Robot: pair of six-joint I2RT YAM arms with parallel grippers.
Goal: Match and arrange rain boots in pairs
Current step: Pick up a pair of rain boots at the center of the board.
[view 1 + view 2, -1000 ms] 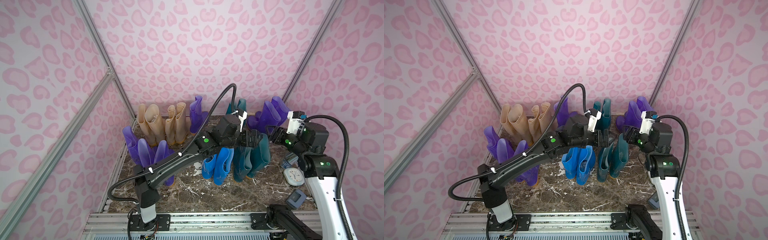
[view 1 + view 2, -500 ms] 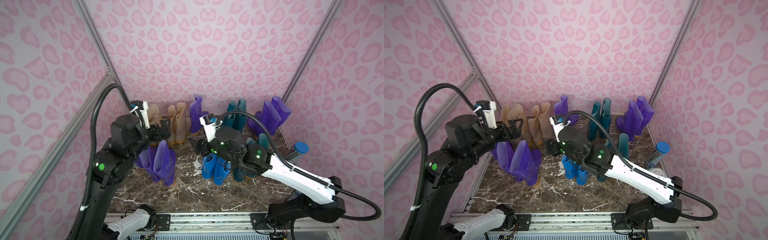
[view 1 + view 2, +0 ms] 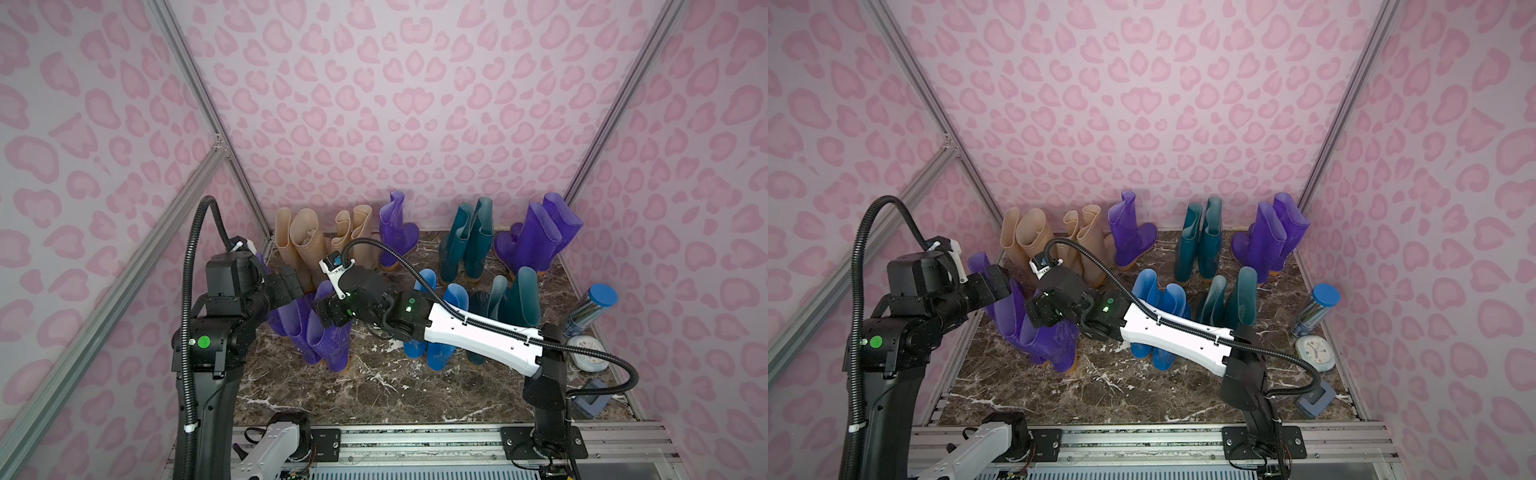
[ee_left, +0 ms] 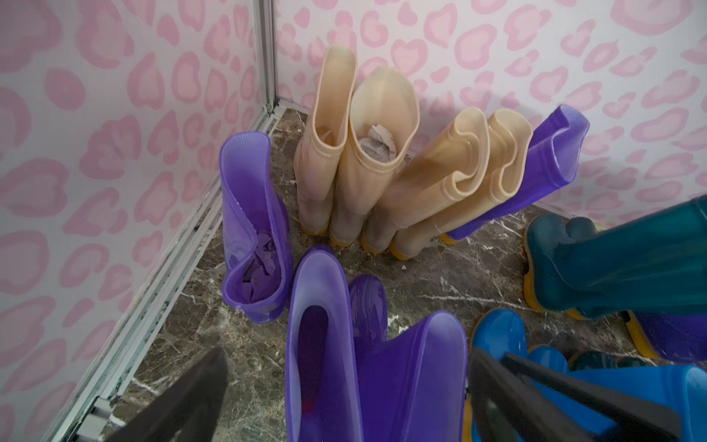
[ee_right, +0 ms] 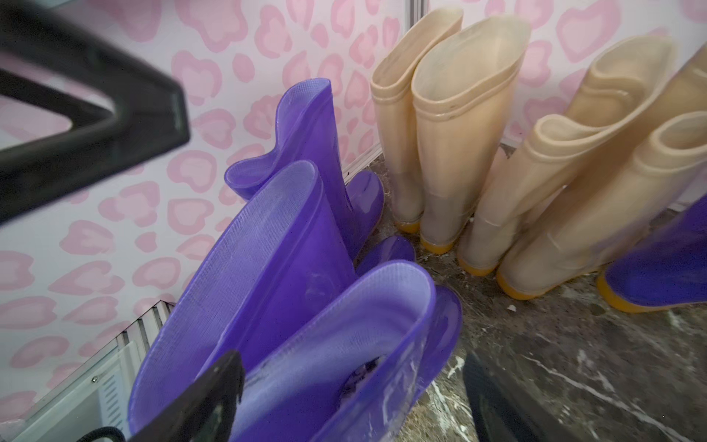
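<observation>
Left wrist view looks down past the left gripper (image 4: 344,363), whose black fingers (image 4: 191,398) stand wide apart and hold nothing, either side of the tops of two purple boots (image 4: 325,275); a third purple boot (image 4: 252,229) stands just behind them by the left edge of the bench (image 4: 440,275). In both top views this cluster sits near the left edge, with the right gripper (image 3: 328,311) stretched across from the right to the same boot tops. Right wrist view shows its jaws spread, the nearest purple shaft between them; whether a finger touches the rubber I cannot tell. Four beige boots (image 3: 316,237) lean together in the far left corner, a single purple boot (image 3: 395,232) beside them on the far edge, then a dark teal pair (image 3: 469,241) and a purple pair (image 3: 536,237) in the far right corner. Mid-bench stand a bright blue pair (image 3: 436,353) and a second teal pair (image 3: 519,299) side by side. A shiny cylinder (image 3: 590,307) and a clock (image 3: 586,353) sit by the right edge
</observation>
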